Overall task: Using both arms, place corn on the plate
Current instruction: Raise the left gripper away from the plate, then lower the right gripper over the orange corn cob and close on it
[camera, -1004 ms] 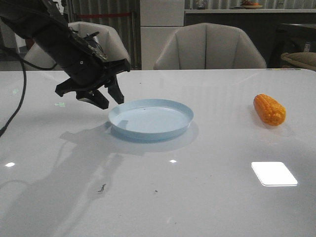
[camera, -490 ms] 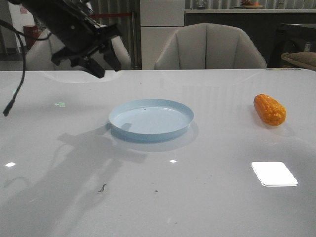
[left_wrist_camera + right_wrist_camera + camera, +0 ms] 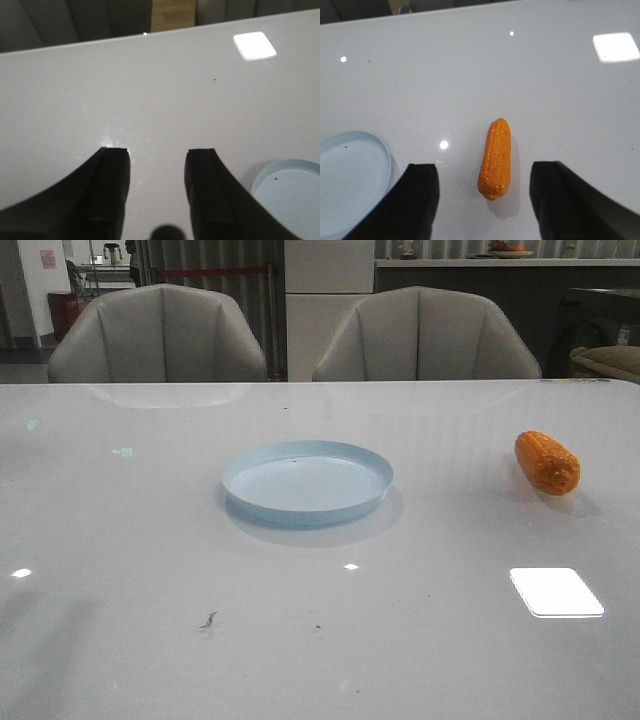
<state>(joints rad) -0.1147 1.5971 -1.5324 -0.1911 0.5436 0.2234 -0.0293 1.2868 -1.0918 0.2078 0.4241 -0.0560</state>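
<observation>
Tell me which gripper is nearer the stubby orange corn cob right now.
Right. The right gripper is open above the stubby orange corn cob, which lies between its fingers in its wrist view. The left gripper sees only the pale-blue round plate's edge, no corn.

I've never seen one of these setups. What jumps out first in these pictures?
The bright orange corn lying alone on the white table, off to the right, is the only strong colour. Near the middle sits an empty pale-blue plate, well apart from it. In the right wrist view, the right gripper hangs above the corn, its black jaws spread wide to either side.
</observation>
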